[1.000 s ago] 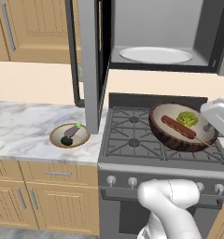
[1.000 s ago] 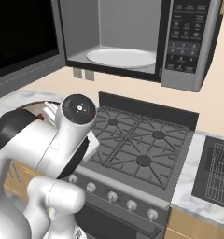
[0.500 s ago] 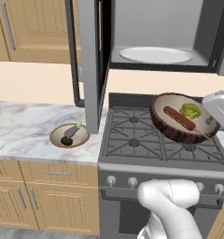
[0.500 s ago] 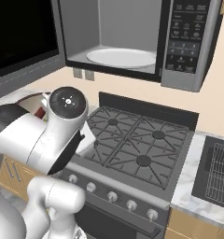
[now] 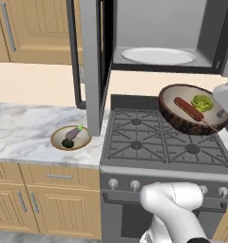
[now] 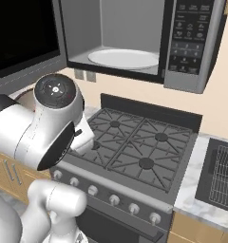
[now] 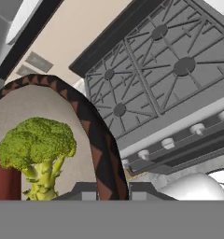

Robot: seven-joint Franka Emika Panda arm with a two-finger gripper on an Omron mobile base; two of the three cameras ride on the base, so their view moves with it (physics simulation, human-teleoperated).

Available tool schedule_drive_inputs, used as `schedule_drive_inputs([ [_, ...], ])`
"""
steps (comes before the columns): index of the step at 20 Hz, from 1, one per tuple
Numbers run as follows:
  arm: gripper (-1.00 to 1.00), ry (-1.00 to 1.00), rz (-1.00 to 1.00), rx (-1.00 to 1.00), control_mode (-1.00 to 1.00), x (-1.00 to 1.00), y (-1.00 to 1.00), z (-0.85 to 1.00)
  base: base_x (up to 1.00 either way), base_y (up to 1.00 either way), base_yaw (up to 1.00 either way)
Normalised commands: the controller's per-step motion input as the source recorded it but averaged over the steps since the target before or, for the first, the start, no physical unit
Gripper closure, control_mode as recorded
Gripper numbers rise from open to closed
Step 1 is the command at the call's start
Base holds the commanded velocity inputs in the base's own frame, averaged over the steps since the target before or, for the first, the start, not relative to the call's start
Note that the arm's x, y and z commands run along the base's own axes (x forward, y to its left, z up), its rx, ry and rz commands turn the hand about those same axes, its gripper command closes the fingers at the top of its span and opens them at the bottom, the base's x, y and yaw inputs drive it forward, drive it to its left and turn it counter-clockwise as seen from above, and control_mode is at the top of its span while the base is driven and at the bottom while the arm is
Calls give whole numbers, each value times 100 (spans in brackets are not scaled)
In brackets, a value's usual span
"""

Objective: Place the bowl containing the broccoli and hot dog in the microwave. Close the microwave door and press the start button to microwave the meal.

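Observation:
The dark-brown bowl (image 5: 194, 110) hangs tilted in the air over the stove's right rear burner, just below the open microwave (image 5: 163, 35). Inside it lie the yellow-green broccoli (image 5: 202, 102) and the reddish hot dog (image 5: 188, 109). In the hand view my gripper (image 7: 111, 190) is shut on the bowl's rim (image 7: 97, 140), one finger on each side, with the broccoli (image 7: 37, 144) close by inside. The microwave door (image 5: 94, 61) stands swung open to the left. The white turntable plate (image 6: 123, 59) is bare.
A light-tan bowl with an eggplant (image 5: 71, 137) sits on the marble counter left of the stove (image 5: 158, 142). The microwave's button panel (image 6: 189, 42) is on its right side. A dark wire rack (image 6: 220, 173) lies on the counter right of the stove.
The bowl has risen and shifted a little to the right in my grip, closer to the microwave opening. The grip has not changed.

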Motion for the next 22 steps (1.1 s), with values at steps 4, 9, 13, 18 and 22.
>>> schedule_drive_inputs([
  [4, 100, 0, -10, 0, -100, -14, -5, 34, 0, 0, 0],
  [9, 100, -7, -12, 0, -100, 0, 0, 37, 0, 0, 0],
  [13, 100, -13, -10, 0, -100, 4, 0, 18, 0, 0, 0],
  [18, 100, -19, -11, 0, -100, 11, 3, 15, 0, 0, 0],
  [22, 100, -17, -15, 0, -100, 25, 6, 31, 0, 0, 0],
])
